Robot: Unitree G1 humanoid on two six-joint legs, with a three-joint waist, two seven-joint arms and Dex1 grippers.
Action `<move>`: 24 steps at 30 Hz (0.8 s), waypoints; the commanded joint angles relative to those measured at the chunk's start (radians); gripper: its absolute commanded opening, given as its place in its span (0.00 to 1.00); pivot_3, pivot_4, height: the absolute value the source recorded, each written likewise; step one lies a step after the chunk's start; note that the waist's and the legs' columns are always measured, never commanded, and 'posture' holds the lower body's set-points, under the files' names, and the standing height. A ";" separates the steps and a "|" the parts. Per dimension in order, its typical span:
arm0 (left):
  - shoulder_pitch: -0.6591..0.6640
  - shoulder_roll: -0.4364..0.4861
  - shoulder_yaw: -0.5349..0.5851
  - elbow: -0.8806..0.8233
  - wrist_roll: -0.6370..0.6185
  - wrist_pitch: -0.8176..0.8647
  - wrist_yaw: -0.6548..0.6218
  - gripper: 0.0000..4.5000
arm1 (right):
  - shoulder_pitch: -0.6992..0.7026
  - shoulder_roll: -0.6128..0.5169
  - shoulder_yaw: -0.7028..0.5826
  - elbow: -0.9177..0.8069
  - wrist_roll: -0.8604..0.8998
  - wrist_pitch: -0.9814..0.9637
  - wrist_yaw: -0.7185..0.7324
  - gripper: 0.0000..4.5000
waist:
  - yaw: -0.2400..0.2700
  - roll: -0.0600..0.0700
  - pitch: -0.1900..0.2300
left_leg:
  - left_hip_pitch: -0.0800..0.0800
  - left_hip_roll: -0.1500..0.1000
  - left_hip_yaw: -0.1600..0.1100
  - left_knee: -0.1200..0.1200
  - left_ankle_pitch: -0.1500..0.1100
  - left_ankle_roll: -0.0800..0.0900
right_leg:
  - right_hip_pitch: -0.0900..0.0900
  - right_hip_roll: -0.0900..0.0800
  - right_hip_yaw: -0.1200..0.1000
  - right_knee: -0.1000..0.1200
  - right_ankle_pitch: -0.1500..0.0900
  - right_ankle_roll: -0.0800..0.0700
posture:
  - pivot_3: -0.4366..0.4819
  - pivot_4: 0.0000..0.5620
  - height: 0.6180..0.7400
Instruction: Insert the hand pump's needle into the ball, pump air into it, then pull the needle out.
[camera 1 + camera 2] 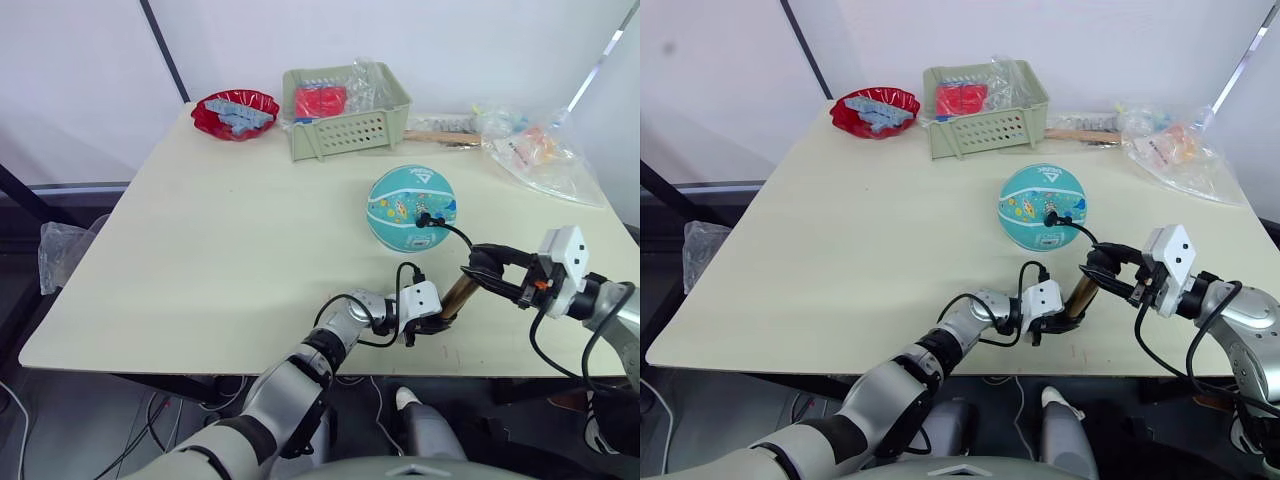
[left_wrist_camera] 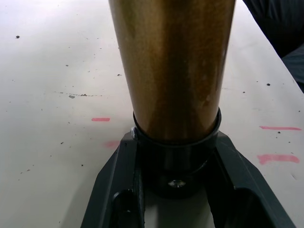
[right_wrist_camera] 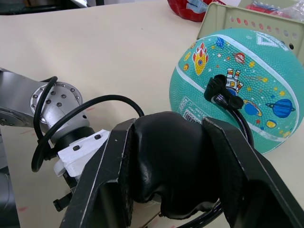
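The teal ball (image 1: 411, 208) with cartoon prints rests on the table, right of centre. A thin black hose (image 1: 455, 232) runs from the ball down to the hand pump (image 1: 458, 295), a bronze cylinder tilted near the table's front edge. The hose's black end fitting (image 3: 221, 90) sits against the ball's skin, hiding the needle. My left gripper (image 1: 437, 322) is shut on the pump's black bottom cap (image 2: 175, 156) at table level. My right gripper (image 1: 482, 268) is shut on the pump's black handle (image 3: 173, 171), just in front of the ball (image 3: 256, 71).
A green basket (image 1: 345, 125) with red items and plastic stands at the back. A red bowl (image 1: 236, 113) of blue pieces is to its left. Plastic bags (image 1: 540, 150) lie at the back right. The table's front edge (image 1: 250, 365) runs close under both grippers.
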 commanded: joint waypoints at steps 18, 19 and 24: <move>0.037 0.047 -0.035 0.110 0.066 0.066 -0.004 0.26 | -0.170 -0.251 -0.442 -0.028 0.358 0.309 -0.007 0.37 | 0.002 0.012 0.014 | -0.003 -0.002 0.001 0.000 0.002 0.004 | -0.001 -0.001 0.000 0.000 0.000 0.001 | 0.48 0.27 0.97; 0.038 0.047 -0.035 0.110 0.066 0.066 -0.004 0.26 | -0.178 -0.261 -0.453 -0.026 0.367 0.322 -0.007 0.37 | 0.001 0.013 0.014 | -0.004 -0.002 0.002 0.000 0.003 0.004 | -0.001 -0.001 0.000 0.000 0.001 0.001 | 0.48 0.27 0.97; 0.040 0.050 -0.034 0.110 0.066 0.066 -0.006 0.26 | -0.195 -0.281 -0.456 -0.034 0.378 0.365 -0.013 0.37 | 0.002 0.013 0.015 | -0.004 -0.002 0.002 0.000 0.003 0.004 | -0.002 -0.001 0.000 0.000 0.001 0.001 | 0.48 0.27 0.97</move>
